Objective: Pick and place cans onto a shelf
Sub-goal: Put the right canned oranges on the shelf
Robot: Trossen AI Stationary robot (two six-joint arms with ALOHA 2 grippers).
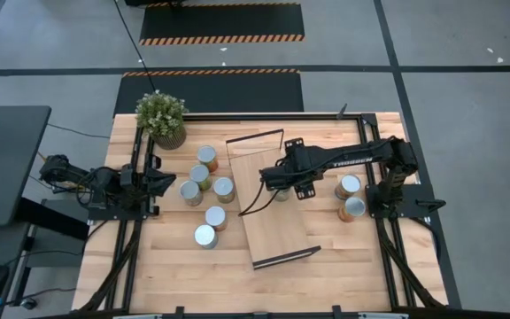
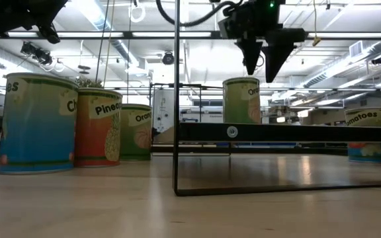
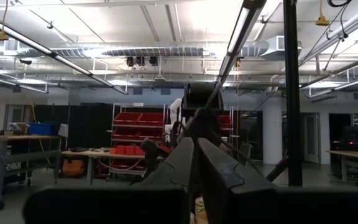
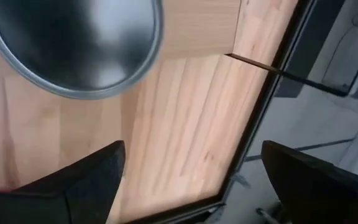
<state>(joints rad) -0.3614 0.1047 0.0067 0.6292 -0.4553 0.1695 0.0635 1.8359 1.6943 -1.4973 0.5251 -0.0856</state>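
Note:
The shelf is a light-wood board with black wire frames at its short ends, lying mid-table. One can stands upright on it; its silvery top shows in the right wrist view. My right gripper hangs open, fingers pointing down, just above and beside that can, touching nothing; it also shows in the high view. Several cans stand on the table left of the shelf, two more to its right. My left gripper waits shut at the table's left.
A potted green plant stands at the far left corner. The arms' black base frames stand at either side. Bare tabletop lies toward the near edge.

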